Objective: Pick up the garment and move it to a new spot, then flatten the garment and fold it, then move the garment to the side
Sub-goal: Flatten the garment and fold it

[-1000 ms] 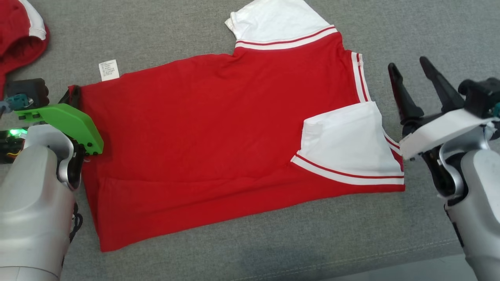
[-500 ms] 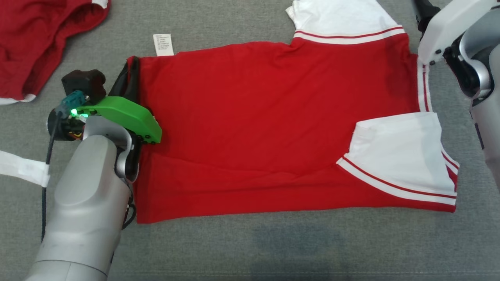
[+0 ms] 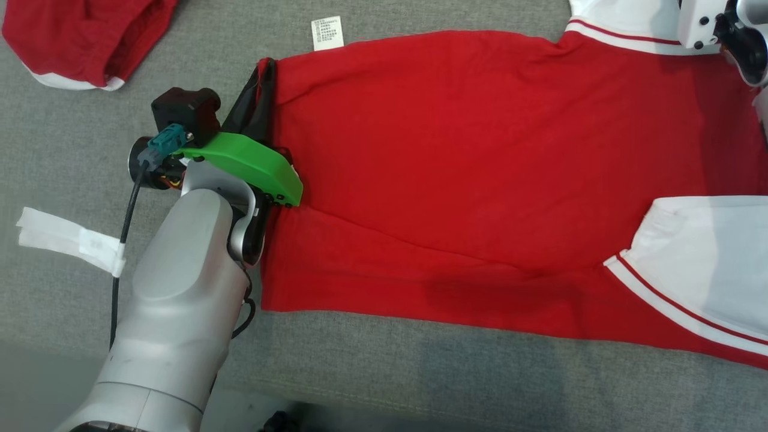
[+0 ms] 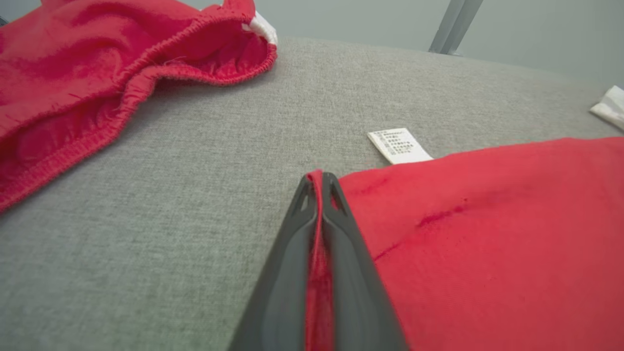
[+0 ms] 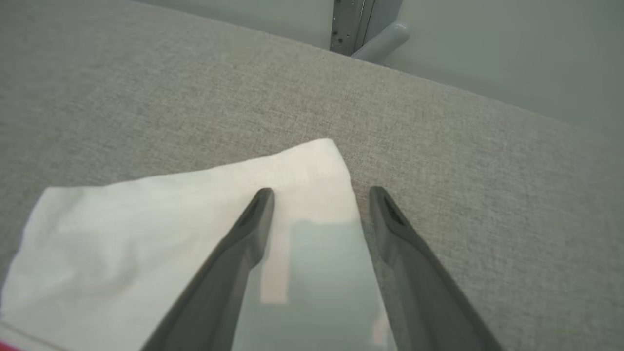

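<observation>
Grey woven fabric covers the bench (image 3: 420, 372) where we see the red garment (image 3: 480, 150) lying spread and mostly flat, with slight creases across its middle. At the garment's hem end, near its care label (image 3: 327, 33), the left end effector (image 4: 319, 184) is clamped tight on the edge, and a ridge of red cloth shows between its dark fingers (image 4: 287, 253). At the garment's opposite end, the right end effector (image 5: 321, 193) stands with its fingers wide apart over the corner of a white sleeve (image 5: 146, 219), gripping nothing. We judge that the hem is pinched so the cloth can be drawn taut or lifted into a fold, and that the open right end effector is placed to take the sleeve end and share the pull. By our count there are two end effectors, two red garments, two white sleeves and one label: the second sleeve (image 3: 708, 264) lies folded in over the garment's body, and the other red garment (image 3: 78, 36) sits crumpled well apart from the garment's hem end. One strip of white tape (image 3: 66, 240) wraps the left arm's cable beside the garment.
</observation>
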`<state>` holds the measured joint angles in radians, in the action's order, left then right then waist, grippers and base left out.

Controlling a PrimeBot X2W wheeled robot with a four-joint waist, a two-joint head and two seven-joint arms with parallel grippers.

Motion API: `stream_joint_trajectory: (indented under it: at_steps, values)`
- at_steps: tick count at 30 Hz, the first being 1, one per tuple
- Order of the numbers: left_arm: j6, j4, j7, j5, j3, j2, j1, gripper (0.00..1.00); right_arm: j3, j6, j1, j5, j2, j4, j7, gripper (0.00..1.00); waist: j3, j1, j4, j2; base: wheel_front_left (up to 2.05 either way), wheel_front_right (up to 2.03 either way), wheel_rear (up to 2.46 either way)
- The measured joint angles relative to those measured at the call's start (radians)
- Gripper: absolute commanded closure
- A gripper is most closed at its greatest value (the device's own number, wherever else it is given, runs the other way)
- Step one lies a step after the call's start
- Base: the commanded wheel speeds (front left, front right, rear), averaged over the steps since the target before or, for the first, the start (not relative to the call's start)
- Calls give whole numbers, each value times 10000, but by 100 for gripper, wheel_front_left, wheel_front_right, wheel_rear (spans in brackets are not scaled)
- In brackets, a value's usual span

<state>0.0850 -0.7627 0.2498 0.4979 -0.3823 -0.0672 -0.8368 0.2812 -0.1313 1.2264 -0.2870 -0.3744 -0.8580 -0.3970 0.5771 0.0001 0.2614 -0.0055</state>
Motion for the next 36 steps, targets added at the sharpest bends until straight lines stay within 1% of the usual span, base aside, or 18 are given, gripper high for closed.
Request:
stream_joint_trajectory:
  at_steps: [7,8,9,10,12,13,21,25,28,32,36]
  values:
    - [23,-59,82,107,-159,123,-137,100,67,4,697,268,-4,-842,132,0,365,0,377,0,0,0,0]
    - [27,-71,94,115,-171,132,-151,100,69,4,776,270,21,-941,165,18,389,-1,402,0,0,0,0]
    - [27,-90,117,121,-174,138,-155,100,79,4,828,270,54,-1039,213,52,403,0,415,0,0,0,0]
    - [27,-113,127,123,-178,140,-156,100,86,4,876,282,82,-1137,232,58,401,0,413,0,0,0,0]
    - [29,-173,128,125,-178,146,-159,100,115,-2,929,355,201,-1319,324,87,367,0,380,0,0,0,0]
    - [29,-205,130,134,-173,148,-159,100,117,-8,945,374,245,-1413,395,100,342,0,357,0,0,0,0]
    - [36,-527,142,138,-25,-23,-158,100,75,-6,925,418,589,-1977,1285,100,48,0,18,0,0,0,0]
    - [38,-560,142,134,96,-255,-158,100,111,-4,826,-15,719,-1971,1856,100,-182,0,-239,0,0,0,0]
    - [42,-497,140,117,184,-458,-154,100,203,-4,662,-499,796,-1737,2303,100,-381,-1,-476,0,0,0,0]
    - [42,-198,140,90,316,-662,-70,100,527,-4,195,-988,654,-1300,2911,100,-695,-1,-796,0,0,0,0]
    - [42,150,142,54,407,-872,366,100,911,-4,-550,-1795,520,-458,3482,100,-1057,-1,-1102,0,0,0,0]
